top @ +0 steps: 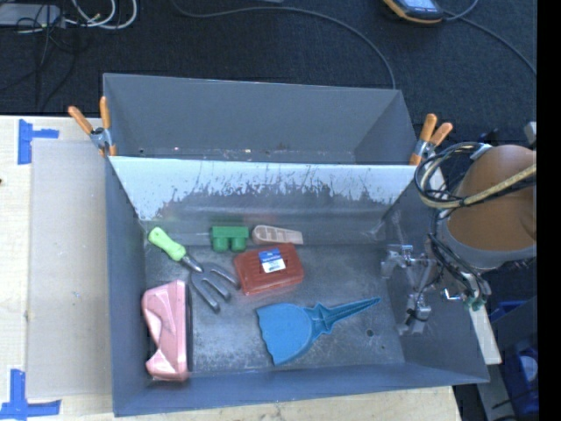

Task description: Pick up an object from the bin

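My gripper hangs open over the right end of the bin floor, close to the right wall, with nothing between its fingers. The nearest thing is a blue flat scoop lying on the floor to its left; the scoop's thin handle points up and right, and its tip ends a short way from the gripper. Further left lies a red block with a small blue and white label on top.
A green block and a beige wedge lie near the back wall. A small hand rake with a green handle lies at the left, and a pink packet rests against the left wall.
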